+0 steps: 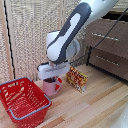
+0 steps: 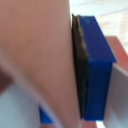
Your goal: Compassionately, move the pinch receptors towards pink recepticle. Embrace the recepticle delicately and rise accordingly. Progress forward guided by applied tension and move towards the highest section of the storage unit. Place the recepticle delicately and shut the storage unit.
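Note:
The pale pink mug [image 1: 49, 88] is held above the wooden table, just to the exterior view's right of the red basket. My gripper [image 1: 50, 80] reaches down into it from above, under the white boxy hand. In the wrist view the mug's pink wall [image 2: 35, 60] presses flat against the dark pad of a blue finger [image 2: 98, 65], so the jaws are shut on the mug's wall. The mug looks to be lifted off the table. The dark brown dresser [image 1: 107, 47] stands at the back right. Its topmost drawer [image 1: 118, 16] is at the frame's edge, partly hidden by the arm.
A red wire-mesh basket [image 1: 22, 99] sits at the front left. A colourful box [image 1: 77, 79] stands right of the mug. A small red thing [image 1: 59, 84] shows beside the mug. A cable [image 1: 107, 31] hangs in front of the dresser. A woven screen [image 1: 30, 40] is behind.

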